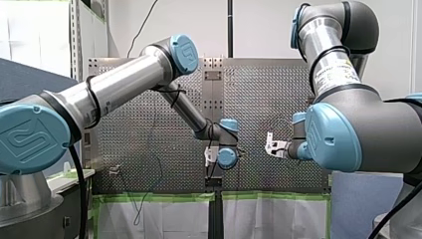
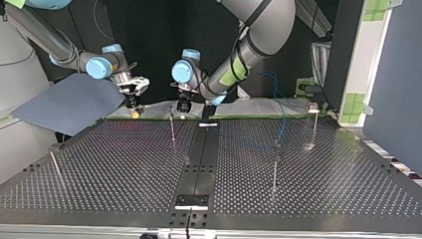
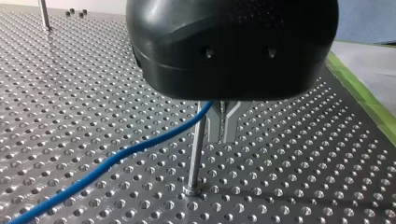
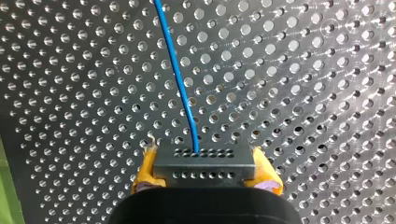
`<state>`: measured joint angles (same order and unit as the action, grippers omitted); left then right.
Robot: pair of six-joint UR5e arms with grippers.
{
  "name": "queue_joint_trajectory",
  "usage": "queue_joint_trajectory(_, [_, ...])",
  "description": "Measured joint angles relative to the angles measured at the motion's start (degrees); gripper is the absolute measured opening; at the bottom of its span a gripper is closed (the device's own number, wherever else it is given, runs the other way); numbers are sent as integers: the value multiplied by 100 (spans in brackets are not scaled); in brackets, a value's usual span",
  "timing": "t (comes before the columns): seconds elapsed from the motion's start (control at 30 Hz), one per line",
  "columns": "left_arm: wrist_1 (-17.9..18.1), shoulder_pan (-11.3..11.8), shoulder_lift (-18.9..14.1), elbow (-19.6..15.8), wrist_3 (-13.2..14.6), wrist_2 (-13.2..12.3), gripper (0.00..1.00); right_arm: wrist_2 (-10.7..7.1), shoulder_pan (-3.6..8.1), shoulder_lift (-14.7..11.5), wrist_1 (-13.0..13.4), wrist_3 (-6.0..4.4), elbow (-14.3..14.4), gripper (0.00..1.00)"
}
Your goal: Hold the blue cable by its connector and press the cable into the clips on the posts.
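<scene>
Right gripper [image 4: 205, 171]: clamped on connector [image 4: 204, 162], yellow pads [image 4: 145, 171] pressed flat to its two short ends.
Left gripper [image 3: 223, 135]: black rounded housing, metal fingers [image 3: 232, 122] drawn together to a thin slit; reached at the root by cable [image 3: 116, 161]; grip on it not clear.
Connector: dark, matte, boxy, with two rows of small round holes across the face.
Cable: thin, round, smooth, blue.
Posts [image 2: 172, 127]: slim bright metal rods.
Table [image 4: 308, 93]: grey metal sheet, dotted all over with even holes.
Counts: two grippers, one connector, one cable, four posts in the top view.
Cable place: out of the connector's middle, straight ahead of right gripper, low over table; at left gripper, across the upper part of a post [image 3: 196, 149] just beside the fingers, then sloping down and away from them.
Other posts: three, all well apart from both grippers.
</scene>
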<state>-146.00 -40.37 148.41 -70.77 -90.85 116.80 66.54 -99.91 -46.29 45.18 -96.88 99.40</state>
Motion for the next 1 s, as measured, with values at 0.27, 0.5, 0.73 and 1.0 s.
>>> queue_joint_trajectory(0.27, [-14,114,25,106,2,-68,7,5,0,0,14,-8,-44,0])
queue_joint_trajectory(0.5, [-11,205,30,124,4,-236,7,13,-20,1,25,-13,-89,0])
queue_joint_trajectory(0.73, [-50,226,32,273,-3,-570,7,20,-25,8,53,-9,-100,0])
queue_joint_trajectory(1.0, [-107,259,35,335,-26,-728,7,37,-48,32,126,-13,-123,0])
